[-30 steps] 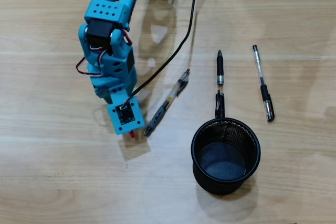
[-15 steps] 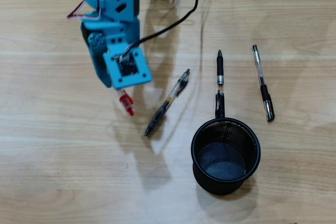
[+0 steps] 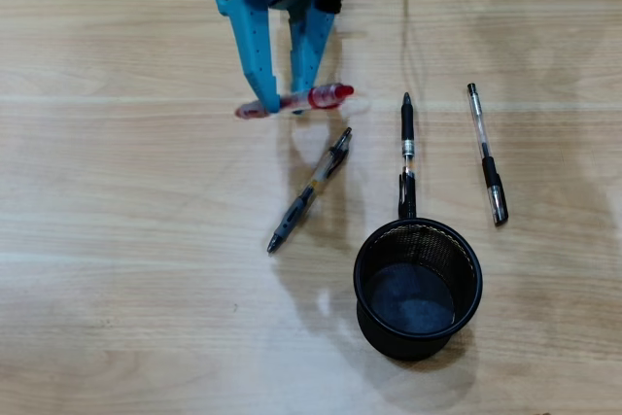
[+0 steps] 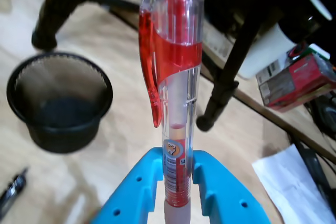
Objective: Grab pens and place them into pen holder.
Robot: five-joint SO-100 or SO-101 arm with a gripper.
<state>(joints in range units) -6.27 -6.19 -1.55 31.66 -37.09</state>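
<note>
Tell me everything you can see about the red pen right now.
The red pen has a clear plastic barrel, a red clip and band, and a small printed label. The blue gripper is shut on it, holding it lifted above the table, lying roughly crosswise in the overhead view. Nothing else touches it; the wrist view shows the fingers clamping its lower barrel.

The slim red-and-clear pen [image 3: 309, 99] lies crosswise, lifted clear of the other pens. The grey-and-yellow pen [image 3: 309, 191], the all-black pen [image 3: 406, 155] and the clear black-capped pen [image 3: 485, 155] lie flat near the upright, empty round black wire-mesh pen holder [image 3: 418, 289].
</note>
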